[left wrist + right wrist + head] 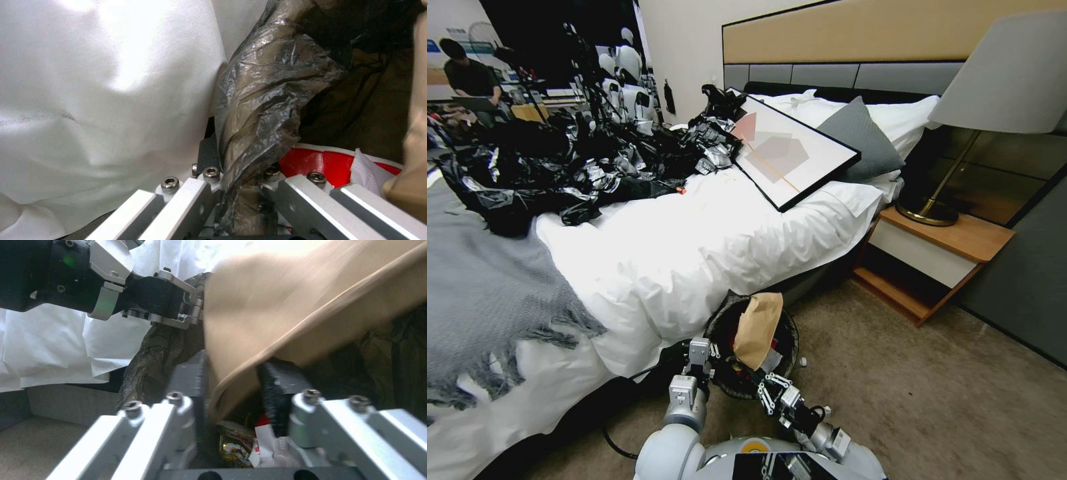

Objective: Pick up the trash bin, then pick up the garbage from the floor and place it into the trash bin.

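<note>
The trash bin (pixel 787 333), with a black liner, stands on the carpet against the bed's side. My left gripper (pixel 712 351) (pixel 240 181) is shut on its liner-covered rim (pixel 267 110). A brown cardboard scrap (pixel 758 328) (pixel 285 306) stands tilted in the bin, sticking out above the rim. My right gripper (pixel 767 385) (pixel 236 390) is open at the bin's near side, with the scrap's lower edge between its fingers. Inside the bin lie a red-and-white wrapper (pixel 320 161), white tissue (pixel 367 170) and a yellow snack packet (pixel 233 443).
The bed's white duvet (pixel 694 253) hangs right beside the bin. On the bed lie black bags (pixel 574 167), a grey throw (pixel 487 287) and a framed picture (pixel 790 153). A nightstand (pixel 940 260) with a lamp (pixel 1000 87) stands to the right. Open carpet (pixel 934 400) lies right of the bin.
</note>
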